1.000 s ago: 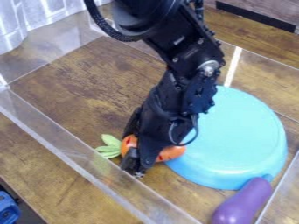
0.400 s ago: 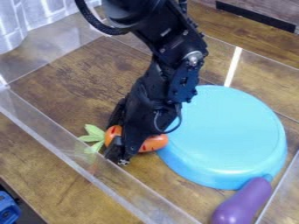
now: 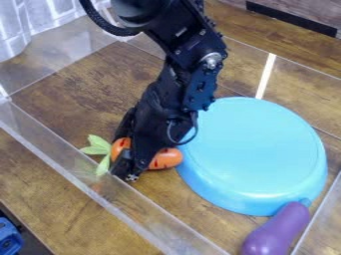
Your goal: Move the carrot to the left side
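Observation:
The carrot [image 3: 162,157] is a small glossy orange toy with a light-green leafy top [image 3: 98,151], lying on the wooden table just left of the blue plate [image 3: 260,154]. My black gripper [image 3: 131,162] reaches down over it and is shut on the carrot's leafy end, hiding part of it. The carrot's orange body shows to the right of the fingers, close to the plate's left rim.
A purple eggplant-shaped toy [image 3: 277,231] lies at the front right, by the plate's edge. A clear plastic wall [image 3: 80,149] runs along the front left, close to the carrot's leaves. Bare wooden table [image 3: 94,95] lies to the left and behind.
My gripper has moved left with the carrot in it, away from the blue plate. The carrot's leaves are now closer to the clear wall.

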Controlling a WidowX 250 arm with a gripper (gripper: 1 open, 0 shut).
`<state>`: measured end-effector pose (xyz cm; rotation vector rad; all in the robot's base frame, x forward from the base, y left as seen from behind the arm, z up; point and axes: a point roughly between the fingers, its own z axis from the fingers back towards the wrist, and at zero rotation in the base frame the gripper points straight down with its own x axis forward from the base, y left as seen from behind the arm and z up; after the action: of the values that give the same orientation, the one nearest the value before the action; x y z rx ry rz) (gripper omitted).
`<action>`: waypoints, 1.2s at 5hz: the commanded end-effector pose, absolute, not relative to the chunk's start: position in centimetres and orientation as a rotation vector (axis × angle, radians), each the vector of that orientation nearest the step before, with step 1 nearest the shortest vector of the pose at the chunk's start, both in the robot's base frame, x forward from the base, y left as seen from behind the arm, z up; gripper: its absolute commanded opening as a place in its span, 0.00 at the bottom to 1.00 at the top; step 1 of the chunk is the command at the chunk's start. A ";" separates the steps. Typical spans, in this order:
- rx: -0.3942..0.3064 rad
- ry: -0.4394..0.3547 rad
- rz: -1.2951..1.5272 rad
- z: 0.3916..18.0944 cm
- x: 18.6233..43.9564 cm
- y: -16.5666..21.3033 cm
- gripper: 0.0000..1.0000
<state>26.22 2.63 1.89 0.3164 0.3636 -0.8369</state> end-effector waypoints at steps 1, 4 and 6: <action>0.308 0.384 -0.780 1.9 25.7 4.8 0.00; 0.308 0.389 -0.768 2.1 25.9 6.0 0.00; 0.309 0.391 -0.748 2.2 26.2 7.0 0.00</action>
<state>26.60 5.54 1.79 0.3124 0.3933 -0.7956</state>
